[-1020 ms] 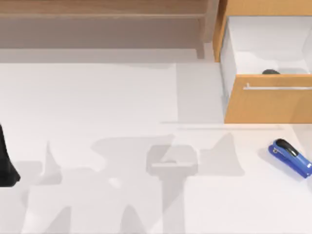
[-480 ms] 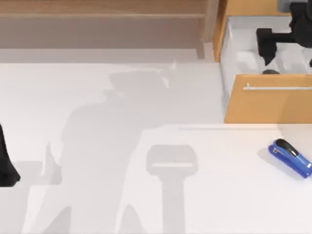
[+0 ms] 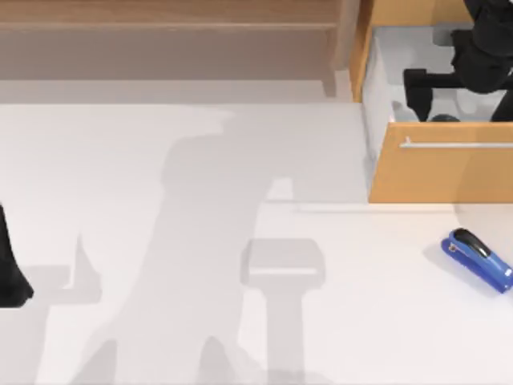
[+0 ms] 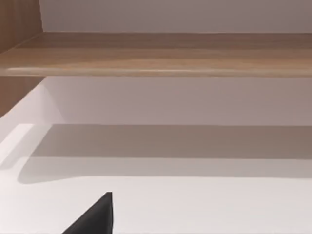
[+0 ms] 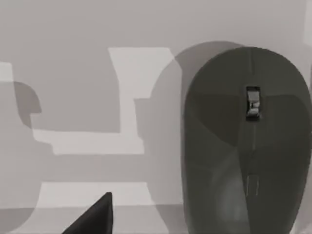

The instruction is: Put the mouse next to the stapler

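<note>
The dark grey mouse (image 3: 443,119) lies inside the open drawer (image 3: 441,168) at the table's back right, just behind the drawer's wooden front. In the right wrist view the mouse (image 5: 246,146) is large and close, scroll wheel up, on the drawer's pale floor. My right gripper (image 3: 421,98) hangs open over the drawer, directly above the mouse and apart from it; one black fingertip (image 5: 97,217) shows beside the mouse. The blue stapler (image 3: 479,261) with its black top arm lies on the table near the right edge, in front of the drawer. My left arm (image 3: 10,269) is parked at the left edge.
A wooden cabinet (image 3: 417,12) holds the drawer, whose front carries a metal handle (image 3: 457,144). A low wooden shelf (image 3: 168,16) runs along the back and also fills the left wrist view as a board (image 4: 161,53). The white tabletop (image 3: 200,200) carries arm shadows.
My right arm has come into view over the drawer and moved lower and leftward above the mouse. Its shadow has shifted across the table. Mouse, stapler and left arm have stayed put.
</note>
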